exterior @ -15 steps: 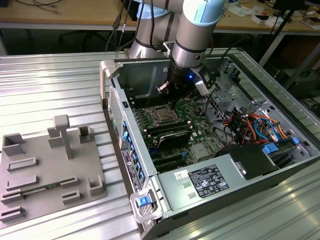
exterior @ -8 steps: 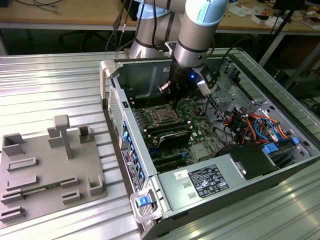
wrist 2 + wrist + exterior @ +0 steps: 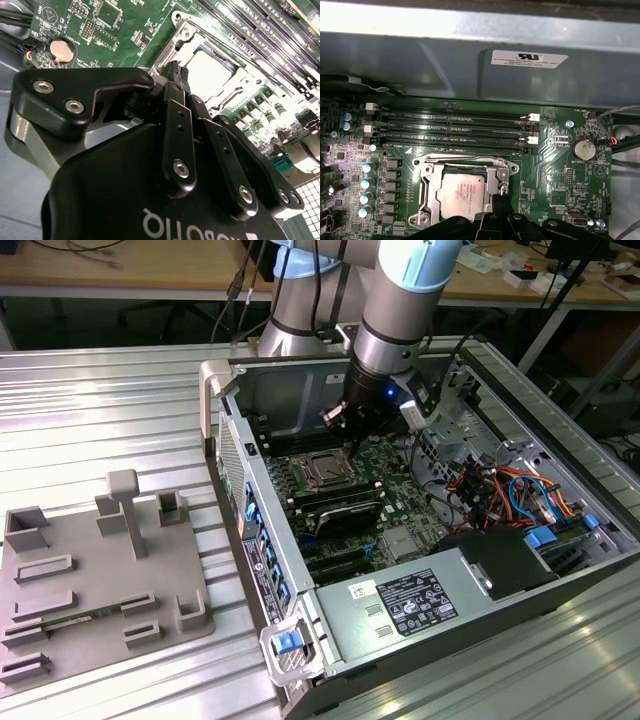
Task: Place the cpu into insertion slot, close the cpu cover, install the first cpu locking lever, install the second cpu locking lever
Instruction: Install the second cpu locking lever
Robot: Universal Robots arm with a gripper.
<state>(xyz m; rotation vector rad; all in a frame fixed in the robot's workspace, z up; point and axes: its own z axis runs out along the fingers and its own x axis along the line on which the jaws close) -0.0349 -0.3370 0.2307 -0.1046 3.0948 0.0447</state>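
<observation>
The cpu (image 3: 462, 192) lies flat in the insertion slot, its dull silver top showing through the window of the cpu cover (image 3: 431, 192), which lies down over it. In the exterior view the slot (image 3: 325, 472) sits mid-board inside the open computer case. My gripper (image 3: 499, 197) hovers at one edge of the slot's metal surround (image 3: 418, 162), right beside the cover's rim. In the second wrist view the gripper (image 3: 178, 67) has its black fingers drawn together with nothing between them, next to the bright cpu (image 3: 212, 70). Seen from outside, the gripper (image 3: 338, 422) hangs just above the slot.
Long black memory slots (image 3: 455, 132) run beside the socket, under the grey case wall (image 3: 470, 60). A coin battery (image 3: 583, 148) sits on the board. The power supply box (image 3: 400, 605) and coloured cables (image 3: 500, 490) fill the case's near end. A grey fixture plate (image 3: 90, 580) lies outside.
</observation>
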